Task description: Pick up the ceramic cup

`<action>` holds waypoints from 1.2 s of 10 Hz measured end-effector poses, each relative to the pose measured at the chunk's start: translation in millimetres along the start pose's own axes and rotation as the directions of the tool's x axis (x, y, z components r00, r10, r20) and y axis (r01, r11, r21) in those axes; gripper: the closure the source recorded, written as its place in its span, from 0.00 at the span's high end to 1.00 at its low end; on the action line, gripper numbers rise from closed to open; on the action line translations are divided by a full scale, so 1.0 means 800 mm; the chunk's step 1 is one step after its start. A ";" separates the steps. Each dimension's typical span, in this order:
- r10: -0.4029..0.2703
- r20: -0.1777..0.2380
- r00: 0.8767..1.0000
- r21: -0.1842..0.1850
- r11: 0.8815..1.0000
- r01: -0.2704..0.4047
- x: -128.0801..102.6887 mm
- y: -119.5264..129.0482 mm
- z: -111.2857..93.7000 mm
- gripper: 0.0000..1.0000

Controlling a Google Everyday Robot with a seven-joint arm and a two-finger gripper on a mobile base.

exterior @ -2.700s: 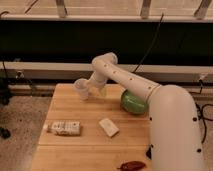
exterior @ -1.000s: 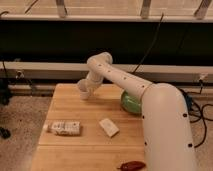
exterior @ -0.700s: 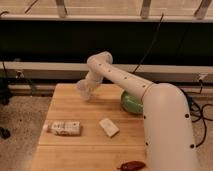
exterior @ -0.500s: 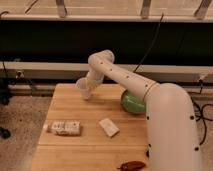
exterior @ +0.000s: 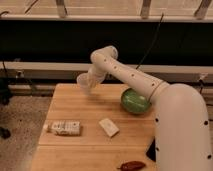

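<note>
The ceramic cup (exterior: 83, 82), small, plain and white, hangs tilted just over the back left edge of the wooden table (exterior: 80, 110). My gripper (exterior: 90, 84) is at the end of the white arm that reaches in from the lower right. It is shut on the cup, holding it from the cup's right side. The arm's wrist covers part of the cup's far side.
A wide green bowl (exterior: 135, 101) sits at the table's back right, under the forearm. A small white packet (exterior: 109, 127) lies mid-table and a labelled bottle (exterior: 63, 127) lies on its side at the left. A reddish-brown object (exterior: 131, 165) rests near the front edge.
The gripper and the cup have shifted a little right and upward at the table's back edge, with the cup tilting in the grip. The other objects have stayed put.
</note>
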 end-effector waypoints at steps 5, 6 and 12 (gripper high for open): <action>-0.002 -0.002 1.000 -0.004 1.000 0.002 0.002 0.002 -0.002 0.00; -0.006 -0.001 1.000 0.000 1.000 0.006 0.001 0.001 -0.004 0.00; -0.013 -0.005 1.000 0.007 1.000 0.013 0.004 0.003 -0.008 0.00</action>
